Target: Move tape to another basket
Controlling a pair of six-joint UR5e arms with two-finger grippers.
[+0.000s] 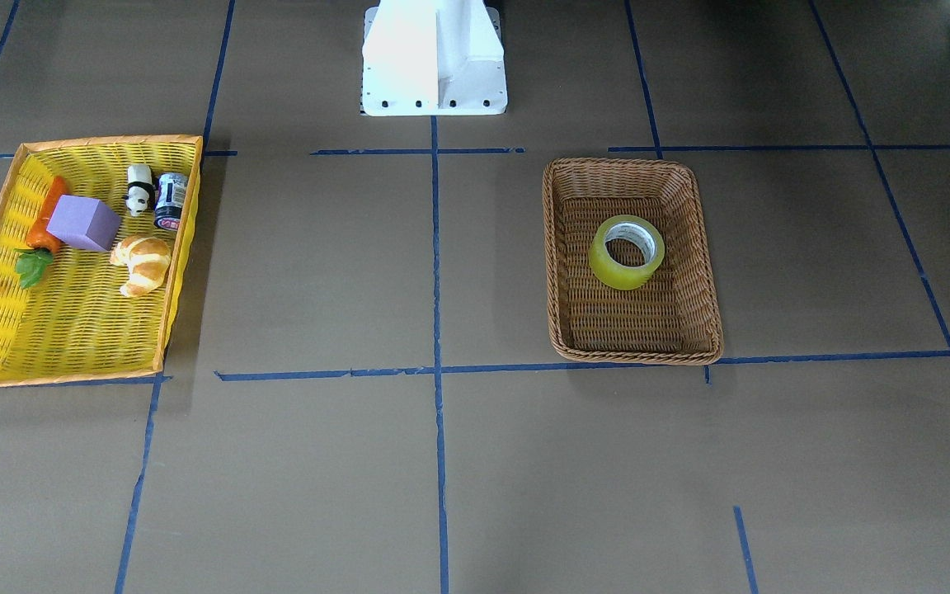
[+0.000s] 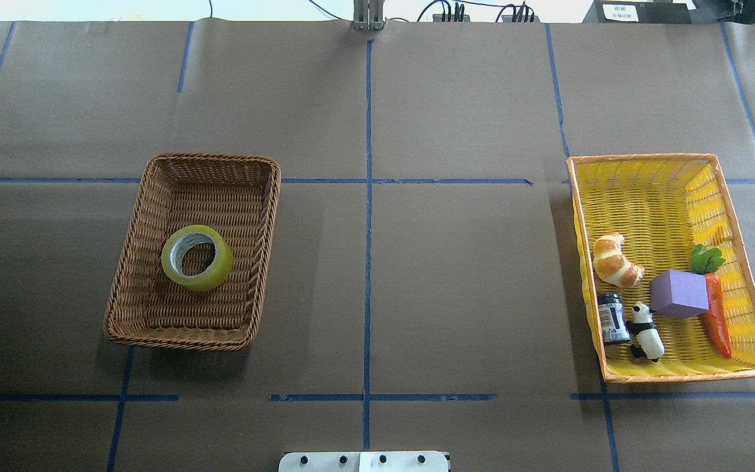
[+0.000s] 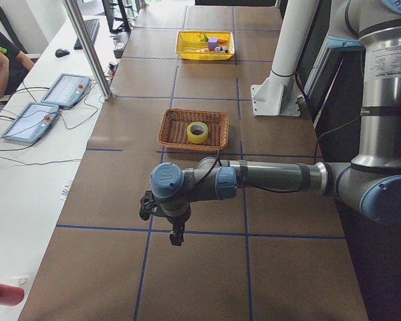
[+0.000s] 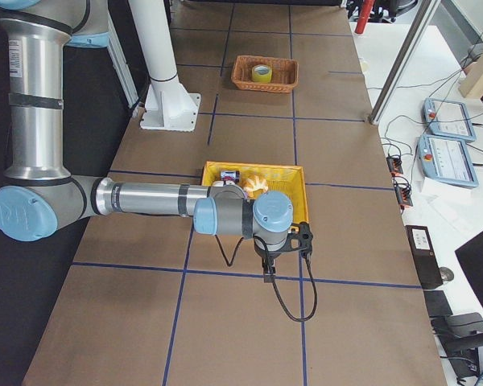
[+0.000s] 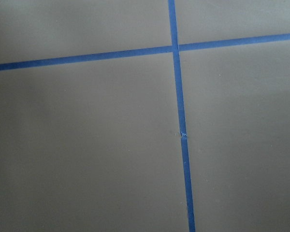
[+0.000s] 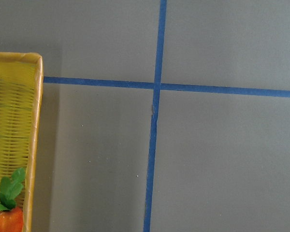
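The tape (image 1: 623, 279), a yellow roll with a whitish core, lies flat in the brown wicker basket (image 1: 562, 247) on my left side. It also shows in the overhead view (image 2: 210, 282), inside the same basket (image 2: 266, 249). My left gripper (image 3: 177, 235) shows only in the exterior left view, hanging over bare table well away from the basket (image 3: 170, 130); I cannot tell if it is open or shut. My right gripper (image 4: 267, 269) shows only in the exterior right view, just past the yellow tray (image 4: 286, 185); I cannot tell its state either. Both wrist views show no fingers.
The yellow plastic-weave tray (image 2: 646, 196) on my right side holds a croissant (image 2: 615, 261), a purple block (image 2: 679, 294), a carrot (image 2: 716, 318), a panda figure (image 2: 646, 331) and a small can (image 2: 612, 318). Blue tape lines cross the brown table. The robot base (image 1: 434, 58) stands between the containers.
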